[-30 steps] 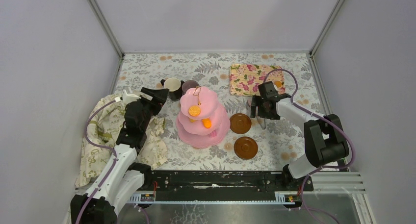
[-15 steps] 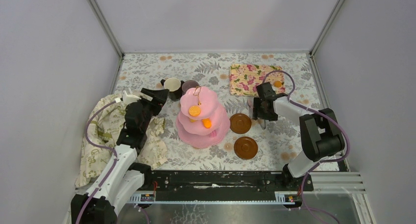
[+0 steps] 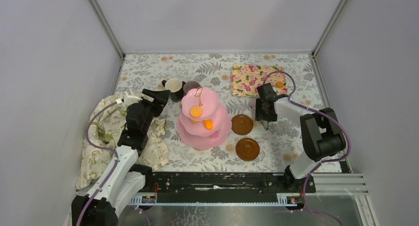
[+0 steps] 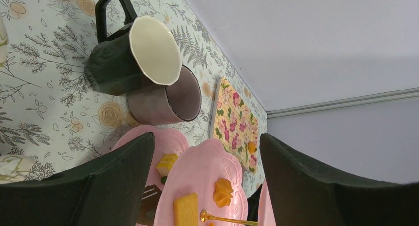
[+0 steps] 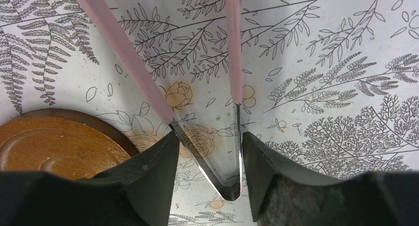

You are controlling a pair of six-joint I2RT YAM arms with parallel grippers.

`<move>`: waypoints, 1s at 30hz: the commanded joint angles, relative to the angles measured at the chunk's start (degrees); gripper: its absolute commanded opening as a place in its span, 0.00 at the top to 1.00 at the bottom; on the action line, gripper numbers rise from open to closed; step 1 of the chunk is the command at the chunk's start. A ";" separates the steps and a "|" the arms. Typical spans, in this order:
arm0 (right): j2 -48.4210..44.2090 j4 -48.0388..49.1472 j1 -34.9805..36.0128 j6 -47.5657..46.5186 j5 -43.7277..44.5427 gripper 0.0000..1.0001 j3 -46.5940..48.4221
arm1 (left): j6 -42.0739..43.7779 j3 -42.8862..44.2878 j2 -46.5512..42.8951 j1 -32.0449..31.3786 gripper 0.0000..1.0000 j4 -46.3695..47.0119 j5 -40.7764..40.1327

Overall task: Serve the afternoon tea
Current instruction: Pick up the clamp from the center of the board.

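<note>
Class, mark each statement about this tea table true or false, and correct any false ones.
1. The right gripper grips pink tongs. True.
2. Each saucer carries a mug. False: both saucers are bare; the mugs stand on the table behind the cake stand.
3. The left gripper is open. True.
4. The floral tray lies at the near left. False: it lies at the far right.
</note>
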 commanded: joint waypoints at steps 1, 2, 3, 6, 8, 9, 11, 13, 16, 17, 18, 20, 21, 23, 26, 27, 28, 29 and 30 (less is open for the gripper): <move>-0.08 1.34 0.82 -1.31 0.26 0.48 1.22 | 0.02 -0.20 0.12 0.11 0.15 3.79 -0.79; -0.30 1.29 0.84 -1.48 0.20 0.52 1.27 | 0.02 -0.21 0.15 0.14 0.15 3.87 -0.79; -0.59 1.15 0.84 -1.54 0.24 0.55 1.34 | 0.02 -0.09 0.16 0.12 0.15 3.80 -0.73; -2.02 0.73 1.22 -1.39 0.79 0.62 1.59 | 0.02 0.06 0.13 0.11 0.15 3.76 -0.63; -3.31 0.34 1.31 -1.22 0.68 0.65 1.52 | 0.05 0.12 0.01 0.15 0.15 3.73 -0.69; -3.76 -0.18 1.31 -1.15 0.72 0.65 1.69 | 0.03 0.16 -0.03 0.05 0.15 3.68 -0.71; -4.52 -1.71 1.33 -0.85 0.37 0.65 2.39 | -0.11 0.15 -0.09 0.03 0.15 3.69 -0.54; -6.09 -2.77 1.29 -0.20 -0.61 0.66 2.74 | -0.16 0.23 -0.26 0.12 0.15 3.64 -0.46; -8.22 -4.41 1.32 0.53 -1.37 0.67 3.49 | -0.16 0.51 -0.59 0.12 0.15 3.29 -0.47; -8.68 -5.11 1.34 0.58 -1.36 0.67 3.85 | -0.14 0.59 -0.76 0.11 0.15 3.26 -0.45; -9.02 -5.75 1.29 0.73 -1.22 0.68 4.26 | -0.15 0.68 -0.88 0.11 0.15 3.09 -0.46; -9.44 -6.98 1.22 1.33 -0.56 0.68 5.16 | -0.16 0.76 -1.19 0.12 0.15 2.96 -0.22; -9.64 -7.58 1.24 1.52 -0.29 0.68 5.79 | -0.20 0.78 -1.35 0.11 0.15 2.90 -0.11; -9.93 -8.47 0.97 1.93 0.36 0.68 7.03 | -0.24 0.87 -1.70 0.12 0.15 2.80 0.08; -8.98 -10.18 -1.34 2.25 0.55 0.68 10.52 | -0.24 1.03 -2.10 0.16 0.15 2.47 0.25; -8.26 -10.62 -2.65 2.26 -0.50 0.68 11.72 | -0.24 1.17 -2.13 0.12 0.15 2.44 0.27; -7.35 -10.93 -3.95 2.39 -1.31 0.68 13.08 | -0.31 1.26 -2.04 0.11 0.15 2.47 0.28; -6.36 -11.24 -5.22 2.48 -2.09 0.68 14.41 | -0.59 1.40 -1.91 0.14 0.15 2.46 0.50; -5.05 -11.69 -6.47 2.58 -2.82 0.68 15.71 | -0.81 1.57 -1.76 0.14 0.15 2.59 0.70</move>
